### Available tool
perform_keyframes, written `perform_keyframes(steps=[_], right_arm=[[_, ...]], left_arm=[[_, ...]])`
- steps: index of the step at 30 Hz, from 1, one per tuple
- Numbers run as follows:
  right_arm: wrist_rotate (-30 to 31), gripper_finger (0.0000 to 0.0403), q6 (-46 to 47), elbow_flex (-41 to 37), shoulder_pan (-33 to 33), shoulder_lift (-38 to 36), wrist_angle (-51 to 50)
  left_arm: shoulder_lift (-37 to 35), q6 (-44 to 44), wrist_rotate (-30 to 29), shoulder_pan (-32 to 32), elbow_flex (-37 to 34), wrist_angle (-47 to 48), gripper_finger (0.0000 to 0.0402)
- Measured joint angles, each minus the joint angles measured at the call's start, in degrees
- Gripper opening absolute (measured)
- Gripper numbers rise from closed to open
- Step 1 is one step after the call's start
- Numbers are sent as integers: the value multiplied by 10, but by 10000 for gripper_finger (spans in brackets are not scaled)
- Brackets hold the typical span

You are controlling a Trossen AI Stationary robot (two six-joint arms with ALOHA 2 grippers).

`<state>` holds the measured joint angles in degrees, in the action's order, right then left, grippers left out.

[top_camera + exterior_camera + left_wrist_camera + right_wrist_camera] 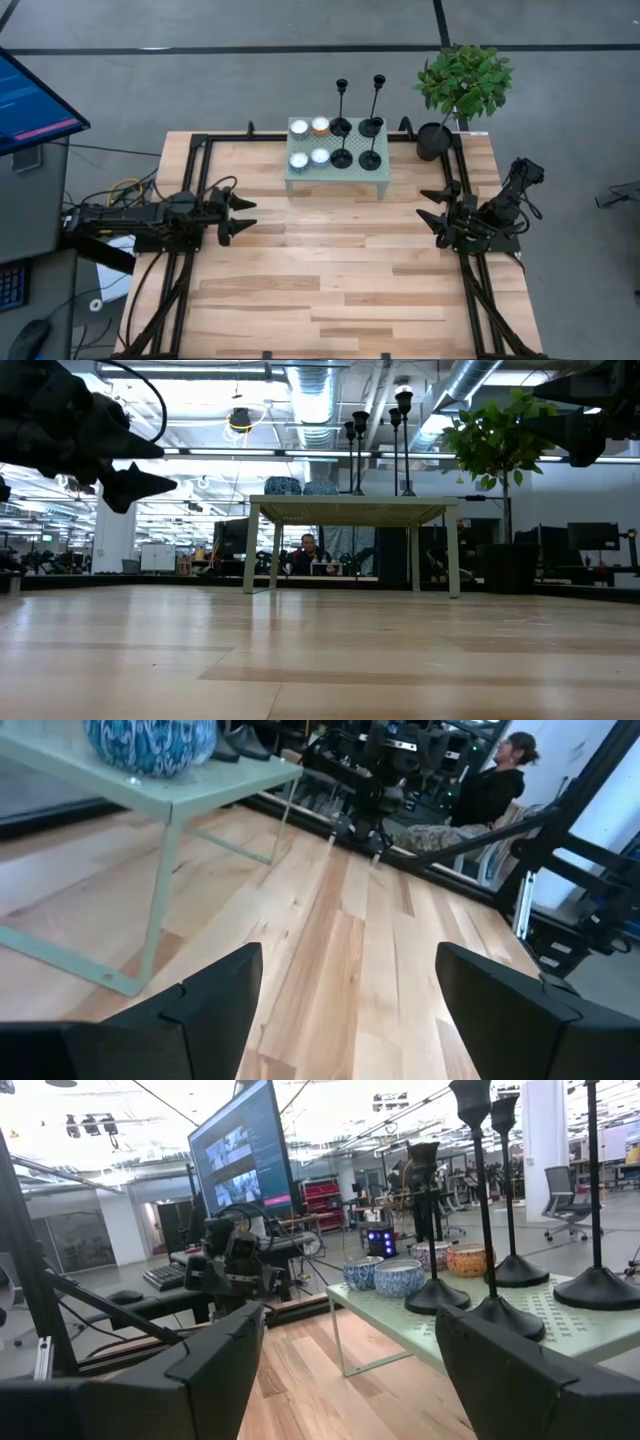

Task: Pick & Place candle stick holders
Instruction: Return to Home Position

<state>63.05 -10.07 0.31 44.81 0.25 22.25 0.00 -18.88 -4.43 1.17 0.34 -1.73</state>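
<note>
Several black candle stick holders [356, 142] stand by their round disc bases on the right half of a pale green stand [336, 177] at the table's far middle. They also show in the right wrist view [482, 1220] and the low view [380, 445]. My left gripper [248, 217] hangs open and level above the table's left side, pointing right, with nothing between its fingers [350, 985]. My right gripper [424, 203] hangs open at the table's right side, pointing left and toward the stand, also with nothing between its fingers [350, 1335].
Several small patterned bowls [309, 142] fill the stand's left half. A black plant pot [433, 141] with a leafy plant [465, 78] stands at the far right corner. A monitor [30, 100] stands off the left edge. A person [497, 782] sits beyond the table.
</note>
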Motion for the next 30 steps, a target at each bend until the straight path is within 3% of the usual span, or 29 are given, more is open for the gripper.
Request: perform_keyframes(steps=[30], right_arm=[[0,286,0,0,0,0,-1]], left_arm=[[85,-15,4,0,0,-9,300]])
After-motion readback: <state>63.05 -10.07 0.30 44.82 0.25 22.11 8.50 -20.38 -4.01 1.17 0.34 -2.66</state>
